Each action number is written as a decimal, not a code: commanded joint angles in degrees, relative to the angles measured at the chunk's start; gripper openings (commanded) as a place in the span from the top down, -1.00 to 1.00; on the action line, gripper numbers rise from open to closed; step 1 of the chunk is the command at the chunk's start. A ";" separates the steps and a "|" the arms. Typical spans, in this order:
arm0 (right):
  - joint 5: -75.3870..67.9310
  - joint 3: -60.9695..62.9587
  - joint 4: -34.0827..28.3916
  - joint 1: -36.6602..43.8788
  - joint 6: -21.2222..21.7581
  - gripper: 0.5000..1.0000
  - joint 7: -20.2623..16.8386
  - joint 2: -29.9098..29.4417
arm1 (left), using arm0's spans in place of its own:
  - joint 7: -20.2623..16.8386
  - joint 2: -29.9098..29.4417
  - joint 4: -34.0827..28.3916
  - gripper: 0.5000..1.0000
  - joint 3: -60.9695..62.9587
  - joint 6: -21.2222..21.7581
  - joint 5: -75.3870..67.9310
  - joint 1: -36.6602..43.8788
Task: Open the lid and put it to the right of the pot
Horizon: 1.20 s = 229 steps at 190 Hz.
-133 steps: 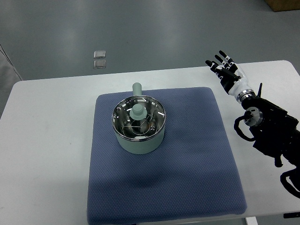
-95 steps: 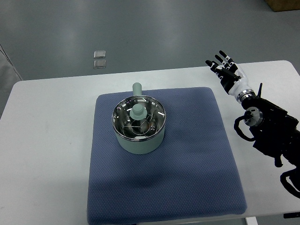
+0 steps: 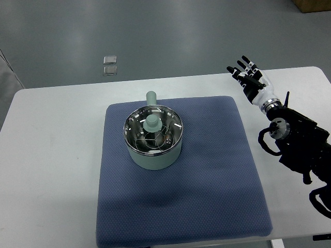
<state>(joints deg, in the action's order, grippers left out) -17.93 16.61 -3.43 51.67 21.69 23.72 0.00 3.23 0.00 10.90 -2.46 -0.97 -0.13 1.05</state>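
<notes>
A pale green pot (image 3: 153, 155) stands on the left part of a blue mat (image 3: 207, 175). Its glass lid (image 3: 166, 129) with a metal rim sits on top, a pale green knob (image 3: 152, 123) at its centre. The pot's stubby handle (image 3: 151, 97) points away from me. My right hand (image 3: 248, 78) hovers over the table's far right, well away from the pot, fingers spread and holding nothing. Its black arm (image 3: 300, 147) enters from the right edge. No left arm shows.
The white table (image 3: 51, 155) carries the mat, with bare mat to the right of the pot. Two small square tiles (image 3: 109, 65) lie on the grey floor beyond the table. A cardboard box corner (image 3: 313, 5) shows at top right.
</notes>
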 commanded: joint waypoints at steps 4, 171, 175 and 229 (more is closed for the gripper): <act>0.09 0.00 0.00 0.09 -0.15 -0.78 0.01 0.00 | 0.03 0.00 0.00 -1.00 0.00 0.00 0.04 0.00; 9.04 -1.41 -13.01 3.78 -14.04 -0.78 0.01 0.00 | 0.03 0.00 0.00 -1.00 0.00 0.00 0.04 -1.14; 11.24 -1.32 -13.53 4.40 -14.57 -0.78 -0.08 0.00 | 0.03 0.00 0.00 -1.00 0.00 0.00 0.04 -1.14; 37.44 -4.22 -18.19 11.08 -16.41 -0.78 -0.52 7.03 | 0.03 0.00 0.00 -1.00 0.00 0.00 0.04 -1.14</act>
<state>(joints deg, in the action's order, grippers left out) 9.82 14.80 -20.00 60.34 5.47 23.28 4.66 3.25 0.00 10.90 -2.46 -0.96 -0.09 -0.08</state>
